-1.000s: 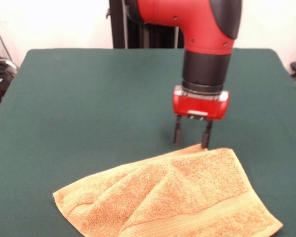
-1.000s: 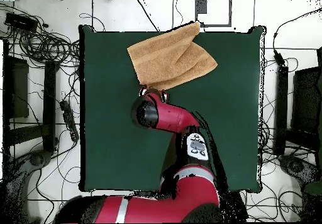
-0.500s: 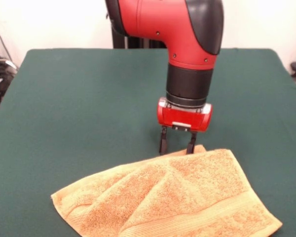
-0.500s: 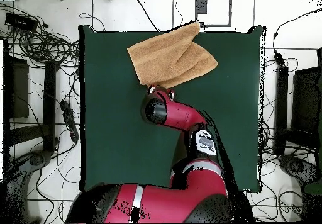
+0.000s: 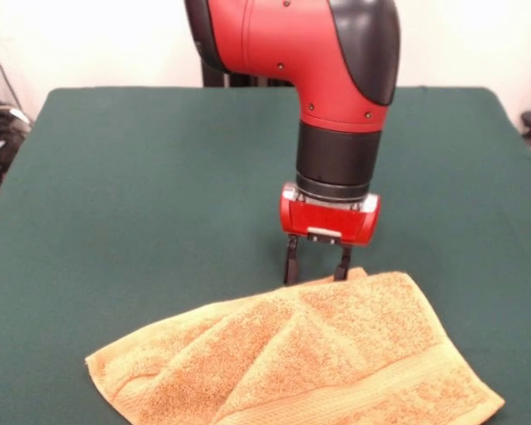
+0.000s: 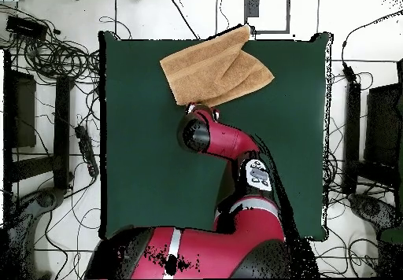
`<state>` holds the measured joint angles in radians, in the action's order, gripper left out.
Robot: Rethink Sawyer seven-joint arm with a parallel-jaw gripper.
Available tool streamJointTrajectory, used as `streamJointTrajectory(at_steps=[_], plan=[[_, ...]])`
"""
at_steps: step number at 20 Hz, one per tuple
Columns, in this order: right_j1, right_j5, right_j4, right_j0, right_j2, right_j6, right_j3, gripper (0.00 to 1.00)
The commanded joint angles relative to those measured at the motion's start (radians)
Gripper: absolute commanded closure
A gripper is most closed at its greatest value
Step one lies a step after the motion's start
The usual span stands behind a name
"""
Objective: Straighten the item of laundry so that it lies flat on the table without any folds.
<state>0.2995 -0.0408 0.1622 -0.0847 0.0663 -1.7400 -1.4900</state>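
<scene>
The towel [image 5: 301, 354] lay folded over on itself near one edge of the table [image 5: 142, 177], a diagonal crease running across its middle and one flap doubled over the rest. In the overhead view it sat at the table's top edge, one corner hanging slightly past it. The gripper [image 5: 317, 270] stood upright at the towel's far corner, fingers spread, both to one side of that corner and tips down at cloth level; nothing was yet pinched. My judgement: the step was grasping the top layer's corner. To do it well, close only on the upper flap, lift little, then draw it away from the crease.
</scene>
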Motion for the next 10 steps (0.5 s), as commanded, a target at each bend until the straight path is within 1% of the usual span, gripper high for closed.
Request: streamJointTrajectory(at_steps=[1, 10], plan=[[-0.115, 0.051, 0.011, -0.020, -0.106, -0.164, 0.063, 1.00], [-0.105, 0.018, 0.005, -0.025, -0.110, -0.158, 0.054, 1.00]])
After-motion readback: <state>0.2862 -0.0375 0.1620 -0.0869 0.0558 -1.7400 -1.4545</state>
